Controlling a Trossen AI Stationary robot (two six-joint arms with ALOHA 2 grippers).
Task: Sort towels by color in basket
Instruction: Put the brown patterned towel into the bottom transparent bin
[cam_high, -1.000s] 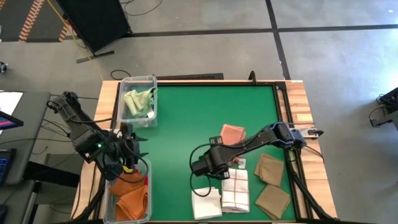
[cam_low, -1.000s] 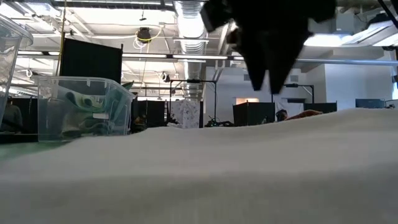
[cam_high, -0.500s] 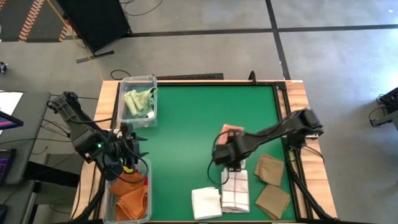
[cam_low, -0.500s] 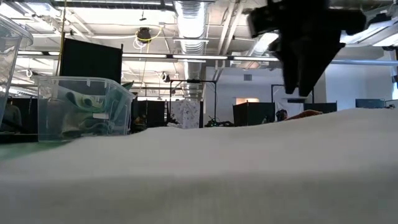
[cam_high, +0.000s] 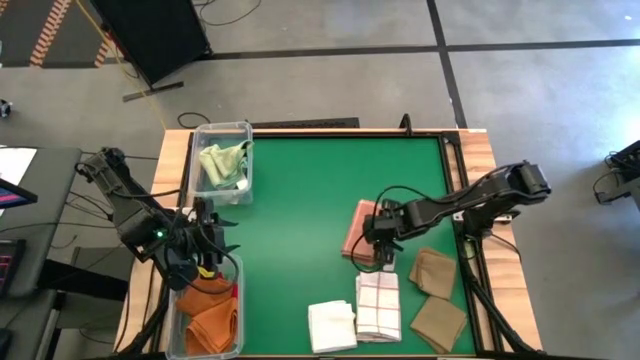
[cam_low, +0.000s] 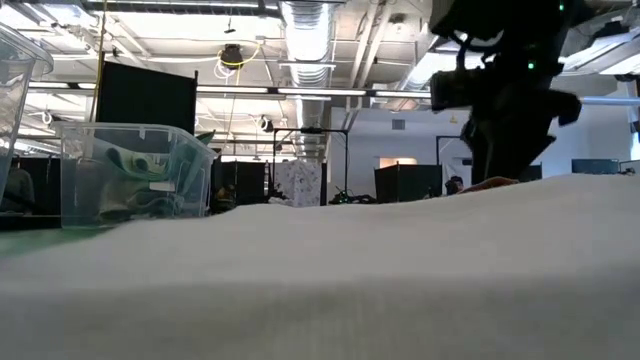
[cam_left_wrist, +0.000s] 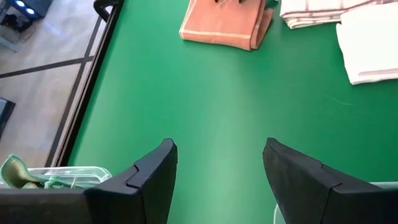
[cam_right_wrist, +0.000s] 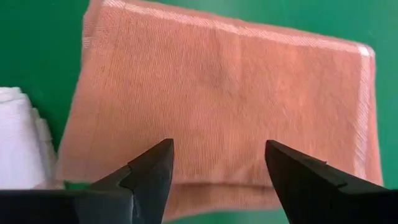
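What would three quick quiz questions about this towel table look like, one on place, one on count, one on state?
1. Where do the right arm's jaws hang?
A. Over the salmon pink towel
B. Inside the bin of green towels
C. Over the tan towels

2. How many tan towels lie on the mat?
A. None
B. Two
C. Five

3. How do the right arm's jaws stand?
A. Clamped on a towel
B. Open, holding nothing
C. Shut and empty

Answers:
1. A: the right gripper sits above the salmon pink towel, far from the bin of green towels.
2. B: two tan towels lie near the table's right edge.
3. B: the right wrist view shows the fingers spread wide, with the towel below them.
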